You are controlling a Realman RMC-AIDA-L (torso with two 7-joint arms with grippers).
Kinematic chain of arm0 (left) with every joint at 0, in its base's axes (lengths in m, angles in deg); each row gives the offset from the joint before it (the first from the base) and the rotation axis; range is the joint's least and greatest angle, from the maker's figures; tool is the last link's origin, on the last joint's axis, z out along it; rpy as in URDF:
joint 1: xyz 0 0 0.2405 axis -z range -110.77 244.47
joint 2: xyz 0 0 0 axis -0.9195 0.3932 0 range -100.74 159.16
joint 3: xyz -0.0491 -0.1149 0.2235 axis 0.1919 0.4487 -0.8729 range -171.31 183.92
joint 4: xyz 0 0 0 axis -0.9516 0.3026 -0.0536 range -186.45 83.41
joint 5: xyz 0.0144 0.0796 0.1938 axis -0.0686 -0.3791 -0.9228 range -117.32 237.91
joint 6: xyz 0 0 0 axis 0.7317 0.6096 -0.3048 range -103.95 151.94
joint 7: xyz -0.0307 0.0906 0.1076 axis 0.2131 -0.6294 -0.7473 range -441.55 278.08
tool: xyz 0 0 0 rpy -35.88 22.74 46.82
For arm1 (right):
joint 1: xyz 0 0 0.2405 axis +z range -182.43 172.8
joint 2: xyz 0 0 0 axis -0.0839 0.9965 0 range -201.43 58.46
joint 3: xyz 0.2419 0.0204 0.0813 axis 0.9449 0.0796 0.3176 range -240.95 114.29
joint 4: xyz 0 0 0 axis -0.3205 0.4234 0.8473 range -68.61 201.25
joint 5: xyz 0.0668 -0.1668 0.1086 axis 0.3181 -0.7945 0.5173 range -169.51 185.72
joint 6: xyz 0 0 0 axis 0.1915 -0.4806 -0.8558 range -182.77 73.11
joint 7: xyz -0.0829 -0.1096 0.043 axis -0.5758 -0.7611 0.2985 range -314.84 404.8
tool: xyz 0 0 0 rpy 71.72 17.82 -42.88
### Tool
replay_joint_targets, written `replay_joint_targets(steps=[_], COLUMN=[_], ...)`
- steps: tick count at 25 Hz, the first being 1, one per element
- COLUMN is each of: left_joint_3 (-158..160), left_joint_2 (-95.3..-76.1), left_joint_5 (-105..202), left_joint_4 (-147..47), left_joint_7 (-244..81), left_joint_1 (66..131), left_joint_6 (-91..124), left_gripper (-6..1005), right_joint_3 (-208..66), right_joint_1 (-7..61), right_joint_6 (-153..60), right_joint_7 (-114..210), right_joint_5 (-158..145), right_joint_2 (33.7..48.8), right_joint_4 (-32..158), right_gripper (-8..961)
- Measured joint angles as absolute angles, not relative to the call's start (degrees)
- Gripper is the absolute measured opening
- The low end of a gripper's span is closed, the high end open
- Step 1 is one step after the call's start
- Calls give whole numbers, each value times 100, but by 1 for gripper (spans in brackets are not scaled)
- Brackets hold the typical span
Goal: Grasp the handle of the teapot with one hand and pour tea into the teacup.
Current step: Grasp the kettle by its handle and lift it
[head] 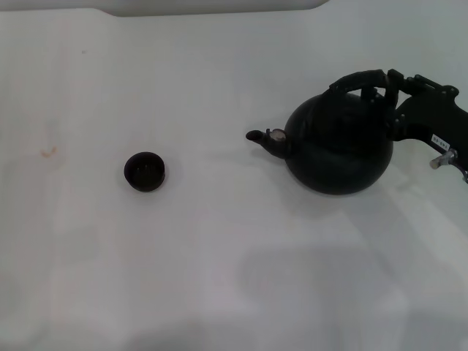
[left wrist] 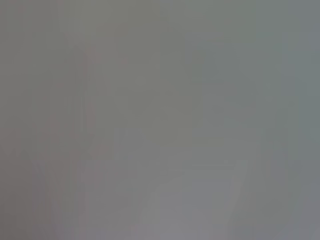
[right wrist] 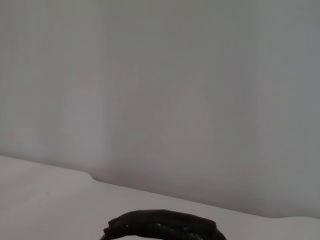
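jaws of the right gripper (head: 391, 91) meet the handle (head: 358, 79) at its right end in the head view; i cannot tell how far they are open. a small white label on the arm is too small to read. teapot (head: 340, 146) stands on the worktop (head: 219, 256), spout toward the teacup (head: 145, 171), well apart. left wrist view: blank grey. right wrist view: handle (right wrist: 162, 226) and worktop (right wrist: 45, 200).

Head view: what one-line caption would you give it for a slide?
Right gripper at the handle of a black teapot, its spout facing a small teacup across the white table.
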State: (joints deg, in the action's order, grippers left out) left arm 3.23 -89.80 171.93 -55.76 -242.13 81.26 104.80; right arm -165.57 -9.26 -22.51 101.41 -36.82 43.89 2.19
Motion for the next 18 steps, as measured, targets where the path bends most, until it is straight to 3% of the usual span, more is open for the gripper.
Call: replay_joint_targets(steps=[3,7,13,18], left_joint_3=[324,323,332,332], left_joint_2=[-8980,-8980,-8980,-8980], left_joint_5=[17193,17192,17194,17193], left_joint_4=[-5580,-5577,-5572,-5563], left_joint_7=[-24213,-24213,-24213,-24213], left_joint_1=[8126,8126,8126,8135], left_joint_6=[10482,10485,10486,10495], left_gripper=[866,866,865,865], right_joint_3=[-16554,-16554,-16557,-16524], right_joint_1=[-917,-919,-914,-912], right_joint_6=[-2213,-2195,-2117,-1962], right_joint_7=[10141,10141,10140,10140], right_joint_5=[-3679,-3625,-3616,-3613], right_joint_2=[4383,4379,4366,4357], right_joint_4=[227,225,215,222], right_gripper=[526,279,181,181])
